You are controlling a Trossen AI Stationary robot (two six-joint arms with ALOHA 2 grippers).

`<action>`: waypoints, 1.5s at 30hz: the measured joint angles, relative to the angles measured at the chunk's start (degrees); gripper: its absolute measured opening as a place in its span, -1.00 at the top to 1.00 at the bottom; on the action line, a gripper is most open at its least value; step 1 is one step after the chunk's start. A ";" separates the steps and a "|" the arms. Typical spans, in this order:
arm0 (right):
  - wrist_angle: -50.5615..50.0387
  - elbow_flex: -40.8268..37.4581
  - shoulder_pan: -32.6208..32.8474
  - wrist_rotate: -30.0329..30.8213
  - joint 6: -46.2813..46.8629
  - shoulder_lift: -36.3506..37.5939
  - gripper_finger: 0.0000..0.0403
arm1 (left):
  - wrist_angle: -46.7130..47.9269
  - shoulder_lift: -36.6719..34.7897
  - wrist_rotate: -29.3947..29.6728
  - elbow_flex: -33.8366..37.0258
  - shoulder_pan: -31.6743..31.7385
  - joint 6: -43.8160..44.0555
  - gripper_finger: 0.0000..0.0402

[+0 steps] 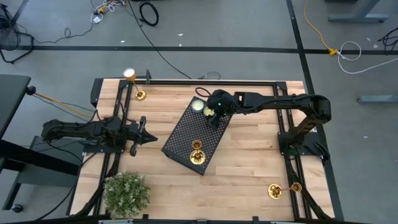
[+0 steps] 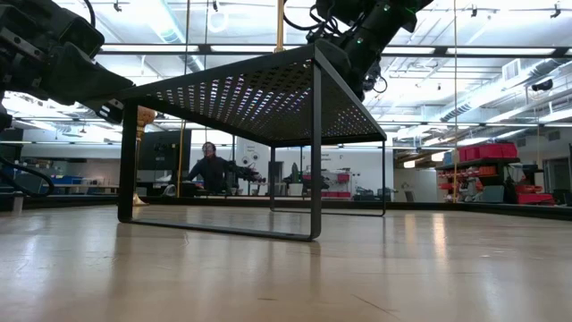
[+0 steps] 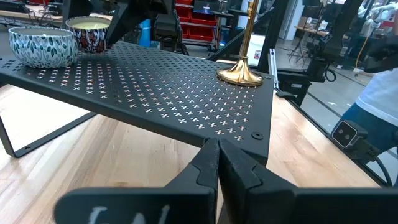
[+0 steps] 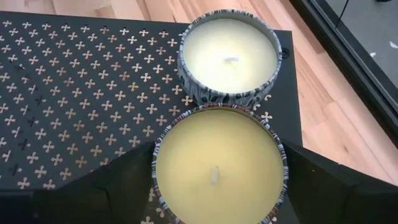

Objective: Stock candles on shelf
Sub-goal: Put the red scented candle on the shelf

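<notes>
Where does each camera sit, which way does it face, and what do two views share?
High view: above the table, facing straight down on both arms, the shelf and plant.
Low view: at table height, facing level under the shelf; arms enter from above.
Left wrist view: on the left arm, facing the shelf past the shut left end effector.
Right wrist view: on the right arm, facing down; right end effector grips the yellow tin candle.
Shared: both wrist views show the patterned tin candle.

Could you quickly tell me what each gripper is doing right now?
Left gripper: shut, empty, beside the shelf.
Right gripper: fingers around the yellowish tin candle standing on the shelf.
</notes>
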State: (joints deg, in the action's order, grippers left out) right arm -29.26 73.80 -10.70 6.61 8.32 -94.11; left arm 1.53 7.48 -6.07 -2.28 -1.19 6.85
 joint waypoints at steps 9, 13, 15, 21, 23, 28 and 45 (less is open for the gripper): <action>0.57 -0.07 -0.02 -0.02 0.24 -0.31 -0.57 | -0.02 0.00 -0.02 0.00 -0.02 0.00 0.93; 0.76 -0.07 -0.02 -0.02 0.24 -0.31 -0.57 | 0.00 0.01 -0.02 0.01 -0.01 0.00 0.93; 0.76 -0.07 -0.13 -0.02 0.17 -0.31 -0.57 | -0.02 0.01 0.00 0.00 -0.02 0.00 0.93; 0.74 -0.07 -0.15 -0.04 -0.27 -0.31 -0.57 | -0.01 0.01 -0.01 0.00 -0.01 0.00 0.93; 0.74 -0.07 -0.15 -0.08 -0.27 -0.31 -0.57 | -0.01 0.00 -0.01 0.00 -0.01 0.00 0.93; 0.74 -0.07 -0.15 -0.13 -0.27 -0.31 -0.58 | -0.01 0.01 0.00 0.00 0.00 0.00 0.93; 0.35 -0.07 -0.15 -1.61 -0.01 0.06 -0.80 | -0.02 0.00 -0.02 0.01 -0.01 0.00 0.93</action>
State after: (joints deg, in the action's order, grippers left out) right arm -28.91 73.73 -10.85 5.00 8.31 -94.04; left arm 1.52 7.48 -6.09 -2.28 -1.21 6.85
